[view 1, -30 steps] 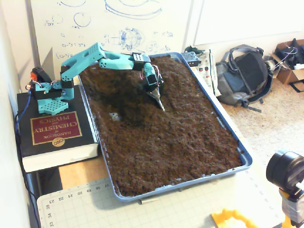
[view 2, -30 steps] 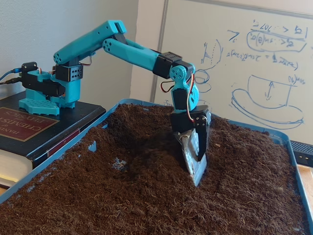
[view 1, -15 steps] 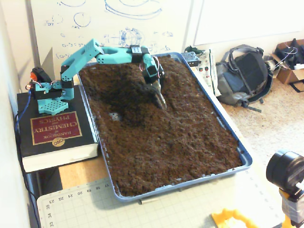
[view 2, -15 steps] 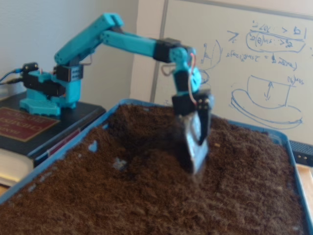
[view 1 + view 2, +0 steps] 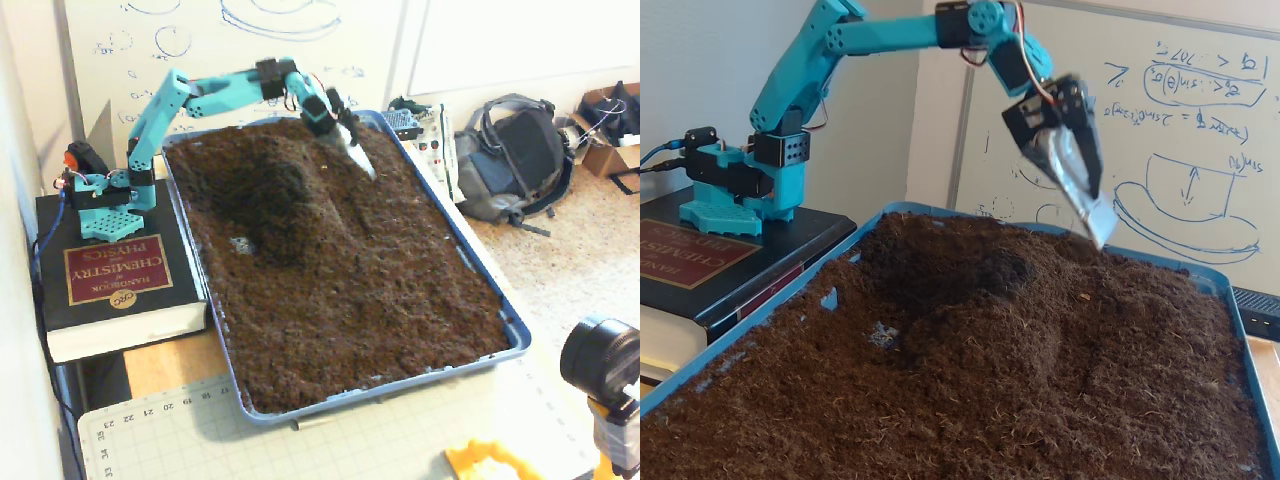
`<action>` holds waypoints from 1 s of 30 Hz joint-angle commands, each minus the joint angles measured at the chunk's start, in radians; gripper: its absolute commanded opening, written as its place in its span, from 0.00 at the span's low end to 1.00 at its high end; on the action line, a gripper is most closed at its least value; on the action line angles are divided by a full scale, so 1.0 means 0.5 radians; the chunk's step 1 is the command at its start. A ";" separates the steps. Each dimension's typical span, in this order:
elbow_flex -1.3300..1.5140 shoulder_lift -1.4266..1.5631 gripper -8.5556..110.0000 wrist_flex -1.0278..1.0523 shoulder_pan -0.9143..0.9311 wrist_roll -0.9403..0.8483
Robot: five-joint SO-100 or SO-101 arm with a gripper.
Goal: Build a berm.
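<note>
1. Raised since a second ago: the gripper (image 5: pixel 1095 215) was dug into the soil near the middle of the tray then; now it hangs in the air above the tray's far end, tip clear of the surface in both fixed views.
2. Teal arm (image 5: pixel 215 88) reaches out from its base (image 5: pixel 100 195), upper links nearly level, wrist angled down toward the far right of the tray in the high fixed view (image 5: pixel 362 160).
3. Gripper carries a flat, pale scoop-like blade; the fingers look pressed together along it, with no gap visible between them in the low fixed view.
4. Where the blade stood, the soil now shows a shallow furrow running down the slope in the high view, just right of the mound.
5. Berm (image 5: pixel 275 195): a raised heap of dark brown crumbly soil in the far left part of the tray, nearest the arm's base. In the low view it reads as a rounded hump (image 5: pixel 970 300) with a darker hollow near its top.
6. Blue tray (image 5: pixel 480 290) is filled edge to edge with soil; a small pale fleck lies on the surface left of the mound, in front of the base.
7. Base stands on a thick black book (image 5: pixel 110 285) with a red cover label, beside the tray's left rim in the high view.
8. Whiteboard (image 5: pixel 1180 130) with blue sketches behind the tray; grey backpack (image 5: pixel 515 155) on the floor to the right; green cutting mat (image 5: pixel 200 430) at the tray's near end.
</note>
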 commanded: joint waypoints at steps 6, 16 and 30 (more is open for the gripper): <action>-0.018 -0.043 0.07 -0.623 0.282 -0.021; -0.025 -0.522 0.07 -0.632 0.558 -0.034; -0.028 -0.699 0.07 -1.031 0.549 -0.003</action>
